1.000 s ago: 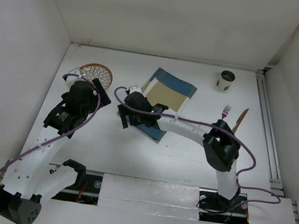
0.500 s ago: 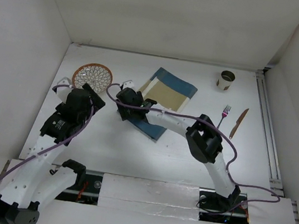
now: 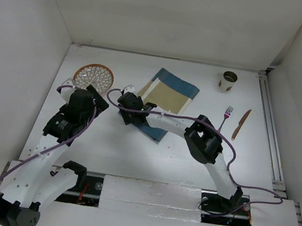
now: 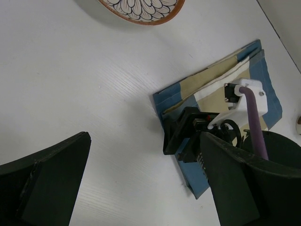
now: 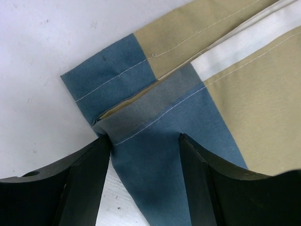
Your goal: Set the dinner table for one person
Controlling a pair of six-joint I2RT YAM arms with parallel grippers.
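Observation:
The dinner table (image 3: pixel 150 155) is the big white surface. A folded blue-and-tan placemat (image 3: pixel 172 92) lies at its middle back. My right gripper (image 3: pixel 126 112) is open over the placemat's near left corner; in the right wrist view (image 5: pixel 146 162) its jaws stand on either side of the blue folded corner (image 5: pixel 155 122). My left gripper (image 3: pixel 93 98) is open and empty just in front of a patterned plate (image 3: pixel 94 74). The left wrist view shows the left gripper (image 4: pixel 146 188) above bare table, with the right gripper (image 4: pixel 181 134), the placemat (image 4: pixel 221 80) and the plate (image 4: pixel 146 7) ahead.
A small cup (image 3: pixel 229 81) stands at the back right. A fork (image 3: pixel 227 116) and a knife (image 3: pixel 241 124) lie side by side on the right. White walls close in the table on three sides, and a rail runs along the right edge.
My right gripper has moved down over the placemat's left corner. My left gripper has moved only slightly, and more of the plate now shows.

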